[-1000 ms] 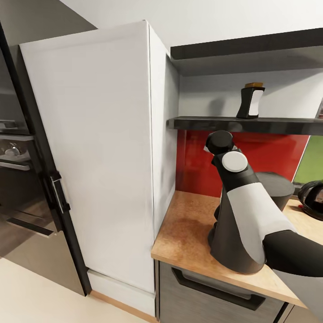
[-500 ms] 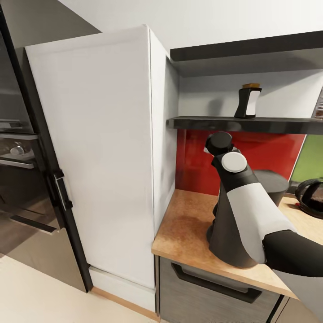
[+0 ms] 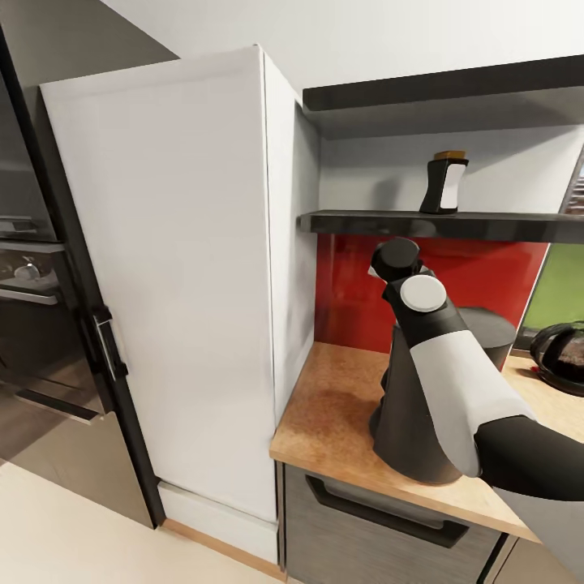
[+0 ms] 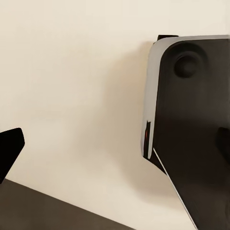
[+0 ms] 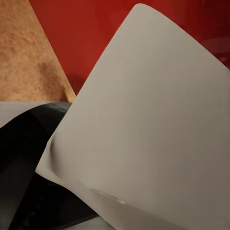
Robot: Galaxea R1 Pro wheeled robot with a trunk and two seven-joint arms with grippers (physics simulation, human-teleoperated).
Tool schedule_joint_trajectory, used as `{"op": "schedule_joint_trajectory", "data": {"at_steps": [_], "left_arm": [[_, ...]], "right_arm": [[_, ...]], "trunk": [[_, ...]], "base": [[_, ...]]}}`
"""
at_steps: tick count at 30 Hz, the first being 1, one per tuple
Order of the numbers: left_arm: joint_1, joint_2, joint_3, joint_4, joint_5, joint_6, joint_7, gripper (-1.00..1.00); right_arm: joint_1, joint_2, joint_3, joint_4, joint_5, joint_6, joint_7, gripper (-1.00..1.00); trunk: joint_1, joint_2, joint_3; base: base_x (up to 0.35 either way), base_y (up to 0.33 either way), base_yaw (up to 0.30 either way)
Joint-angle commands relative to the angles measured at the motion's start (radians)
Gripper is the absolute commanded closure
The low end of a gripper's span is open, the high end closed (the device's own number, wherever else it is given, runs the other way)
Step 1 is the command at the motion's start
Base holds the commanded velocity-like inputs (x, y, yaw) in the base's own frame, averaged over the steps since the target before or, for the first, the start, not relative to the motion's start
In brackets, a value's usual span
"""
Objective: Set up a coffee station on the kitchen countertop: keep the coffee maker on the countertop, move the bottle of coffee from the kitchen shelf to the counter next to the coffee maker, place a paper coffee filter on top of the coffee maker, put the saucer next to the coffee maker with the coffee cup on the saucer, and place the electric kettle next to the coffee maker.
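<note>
Standing: coffee bottle (image 3: 443,182) on shelf (image 3: 454,225) | kettle (image 3: 562,358) contents unclear | hands' grip: cannot tell

Dark coffee bottle (image 3: 444,182) upright on shelf; black coffee maker (image 3: 422,405) on countertop.

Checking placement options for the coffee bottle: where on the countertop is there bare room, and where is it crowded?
The countertop is bare between the white cabinet and the coffee maker, back to the red backsplash. Rightward it is crowded: the right arm hangs over the coffee maker, and the electric kettle stands beyond. The bottle of coffee is on the shelf.
</note>
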Motion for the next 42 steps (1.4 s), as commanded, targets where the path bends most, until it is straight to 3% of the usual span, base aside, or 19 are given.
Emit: {"op": "schedule_joint_trajectory", "data": {"at_steps": [1, 28, 29, 42], "left_arm": [[0.001, 0.000, 0.000, -0.001, 0.004, -0.001, 0.000, -1.00], [0.001, 0.000, 0.000, -0.001, 0.004, -0.001, 0.000, -1.00], [0.001, 0.000, 0.000, -0.001, 0.004, -0.001, 0.000, -1.00], [0.001, 0.000, 0.000, -0.001, 0.004, -0.001, 0.000, -1.00]], "right_arm": [[0.000, 0.000, 0.002, 0.000, 0.006, 0.008, 0.008, 1.00], [0.000, 0.005, 0.002, 0.000, 0.003, 0.008, 0.008, 1.00], [0.000, 0.005, 0.002, 0.001, 0.003, 0.008, 0.008, -1.00], [0.000, 0.005, 0.002, 0.000, 0.003, 0.008, 0.008, -1.00]], "trunk": [[0.000, 0.000, 0.000], [0.000, 0.000, 0.003], [0.000, 0.000, 0.003], [0.000, 0.000, 0.003]], "base": [[0.000, 0.000, 0.000], [0.000, 0.000, -0.033], [0.000, 0.000, 0.000], [0.000, 0.000, 0.000]]}}
